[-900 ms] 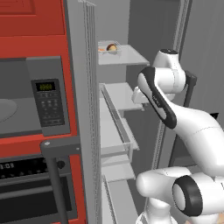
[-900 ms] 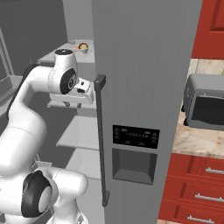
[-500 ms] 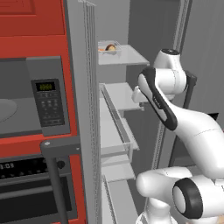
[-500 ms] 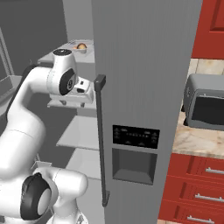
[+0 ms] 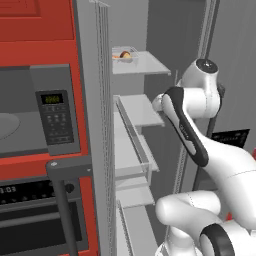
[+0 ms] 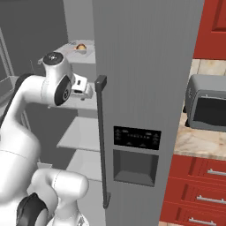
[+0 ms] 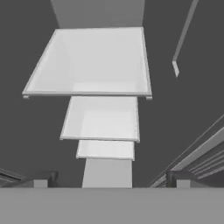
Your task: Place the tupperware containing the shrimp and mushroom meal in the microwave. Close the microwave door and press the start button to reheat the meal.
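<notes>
I am reaching into the open fridge [image 5: 150, 30] with my arm bent at the elbow, the upper part rising from my base and the forearm turned inward toward the shelves [image 5: 140, 107]. My wrist is sitting beside the middle shelf, just inside the edge of the grey fridge door [image 6: 145, 66] with its tall dark handle [image 6: 102, 141]. My hand is pointing down, so I am looking along a stack of pale shelves [image 7: 94, 65] stepping away below me.

My claw [image 7: 111, 178] is standing wide open, its two dark fingertips [image 7: 41, 179] far apart at the bottom of my hand's view, and I am holding nothing between them.

The tupperware [image 5: 125, 54] is sitting on the top shelf of the fridge, above my wrist and apart from it, with the shrimp and mushroom meal [image 6: 80, 47] showing orange and brown inside. The microwave [image 5: 30, 115] is sitting to my left in the red cabinets [image 5: 35, 45], its keypad [image 5: 54, 117] facing me. A toaster oven [image 6: 207, 106] is resting on the counter [image 6: 198, 141] to the right of the fridge.
</notes>
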